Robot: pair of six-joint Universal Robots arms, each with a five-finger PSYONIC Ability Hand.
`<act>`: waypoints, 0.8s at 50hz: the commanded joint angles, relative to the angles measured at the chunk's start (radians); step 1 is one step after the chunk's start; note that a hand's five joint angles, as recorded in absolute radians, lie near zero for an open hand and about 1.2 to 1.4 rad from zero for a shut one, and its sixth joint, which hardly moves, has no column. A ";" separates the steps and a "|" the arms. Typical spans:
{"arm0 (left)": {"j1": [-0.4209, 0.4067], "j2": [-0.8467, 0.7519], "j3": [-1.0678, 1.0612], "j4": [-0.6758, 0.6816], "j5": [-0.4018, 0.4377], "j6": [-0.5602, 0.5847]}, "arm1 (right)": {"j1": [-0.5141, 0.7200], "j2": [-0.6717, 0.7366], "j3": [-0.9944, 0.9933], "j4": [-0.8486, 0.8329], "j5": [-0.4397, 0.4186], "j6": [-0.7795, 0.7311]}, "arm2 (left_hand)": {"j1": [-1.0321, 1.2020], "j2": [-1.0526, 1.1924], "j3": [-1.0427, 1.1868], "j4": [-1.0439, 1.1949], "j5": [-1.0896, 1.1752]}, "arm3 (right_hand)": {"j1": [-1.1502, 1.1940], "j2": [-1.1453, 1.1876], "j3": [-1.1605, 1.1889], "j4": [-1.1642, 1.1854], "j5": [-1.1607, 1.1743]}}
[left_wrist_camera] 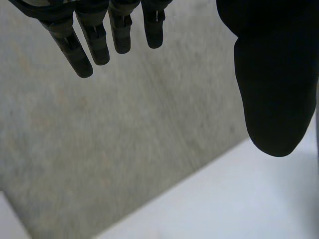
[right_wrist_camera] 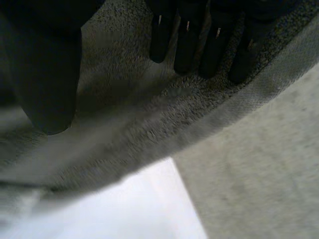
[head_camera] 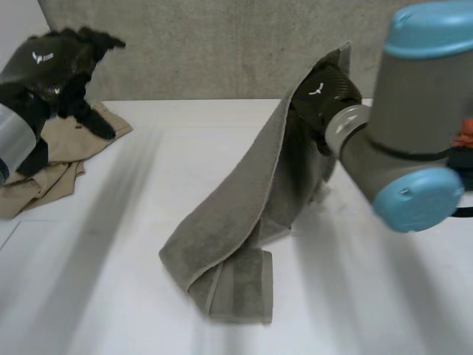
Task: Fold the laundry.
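Hanging from the right hand, fingers clasping its upper edge, the grey towel trailed onto the table centre, apparently raised to straighten it for folding. Left hand hovered slack, empty, above tan garment, far left.

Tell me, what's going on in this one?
A grey terry towel hangs from the robot's raised right hand, sloping down to the white table, where its lower end lies doubled over. The left hand, open and holding nothing, hovers above a crumpled beige garment at the table's left side.
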 commanded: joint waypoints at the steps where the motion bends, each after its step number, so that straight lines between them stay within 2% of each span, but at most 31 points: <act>1: -0.047 -0.001 -0.068 -0.165 -0.101 0.119 | -0.100 -0.014 -0.008 0.230 -0.236 0.190 | -0.032 -0.029 -0.042 -0.029 -0.050 | 0.026 0.012 0.011 0.036 0.065; 5: -0.082 0.002 -0.105 -0.185 -0.115 0.125 | -0.166 -0.008 -0.006 0.324 -0.332 0.169 | -0.032 -0.029 -0.042 -0.029 -0.050 | 0.125 0.112 0.110 0.135 0.165; 6: -0.093 0.000 -0.117 -0.184 -0.113 0.121 | -0.190 -0.006 -0.005 0.370 -0.359 0.135 | -0.032 -0.029 -0.042 -0.029 -0.050 | 0.280 0.266 0.265 0.290 0.319; 9: -0.115 -0.003 -0.130 -0.184 -0.106 0.112 | -0.221 0.004 -0.014 0.449 -0.387 0.065 | -0.032 -0.029 -0.042 -0.029 -0.050 | 0.486 0.472 0.471 0.496 0.526; 10: -0.121 -0.003 -0.131 -0.184 -0.104 0.112 | -0.255 0.015 -0.034 0.494 -0.396 0.016 | -0.032 -0.029 -0.042 -0.029 -0.050 | 0.740 0.726 0.725 0.750 0.779; 12: -0.138 -0.011 -0.131 -0.184 -0.106 0.108 | -0.276 0.029 -0.047 0.533 -0.402 0.003 | -0.032 -0.029 -0.042 -0.029 -0.050 | 0.856 0.842 0.841 0.866 0.896; 14: -0.153 -0.030 -0.130 -0.185 -0.109 0.107 | -0.287 0.037 -0.049 0.551 -0.405 0.009 | -0.032 -0.029 -0.042 -0.029 -0.050 | 0.854 0.840 0.839 0.864 0.894; 18: -0.170 -0.076 -0.128 -0.190 -0.115 0.099 | -0.322 0.038 -0.066 0.576 -0.450 0.034 | -0.032 -0.029 -0.042 -0.029 -0.050 | 0.526 0.512 0.511 0.536 0.565; 19: -0.173 -0.086 -0.128 -0.190 -0.116 0.098 | -0.342 0.034 -0.070 0.579 -0.485 0.052 | -0.032 -0.029 -0.042 -0.029 -0.050 | 0.429 0.415 0.414 0.439 0.469; 24: -0.177 -0.132 -0.133 -0.184 -0.130 0.082 | -0.368 0.012 -0.064 0.572 -0.572 0.100 | -0.032 -0.029 -0.042 -0.029 -0.050 | 0.253 0.239 0.237 0.262 0.292; 27: -0.171 -0.172 -0.124 -0.184 -0.139 0.064 | -0.385 -0.046 -0.038 0.520 -0.632 0.150 | -0.032 -0.029 -0.042 -0.029 -0.050 | 0.135 0.121 0.120 0.145 0.175; 32: -0.171 -0.204 -0.118 -0.184 -0.141 0.030 | -0.381 -0.075 0.050 0.389 -0.614 0.178 | -0.032 -0.029 -0.042 -0.029 -0.050 | 0.000 -0.014 -0.016 0.009 0.039; 34: -0.174 -0.210 -0.115 -0.184 -0.141 0.023 | -0.370 -0.075 0.078 0.349 -0.603 0.170 | -0.032 -0.029 -0.042 -0.029 -0.050 | 0.128 0.114 0.113 0.138 0.167; 36: -0.181 -0.222 -0.111 -0.182 -0.141 0.020 | -0.341 -0.072 0.103 0.293 -0.579 0.156 | -0.032 -0.029 -0.042 -0.029 -0.050 | 0.430 0.416 0.414 0.439 0.469; 39: -0.194 -0.251 -0.102 -0.184 -0.142 0.021 | -0.312 -0.068 0.126 0.246 -0.536 0.147 | -0.032 -0.029 -0.042 -0.029 -0.050 | 0.367 0.353 0.352 0.377 0.407; 40: -0.196 -0.261 -0.099 -0.184 -0.144 0.021 | -0.287 -0.060 0.152 0.225 -0.506 0.137 | -0.032 -0.029 -0.042 -0.029 -0.050 | 0.178 0.164 0.163 0.187 0.217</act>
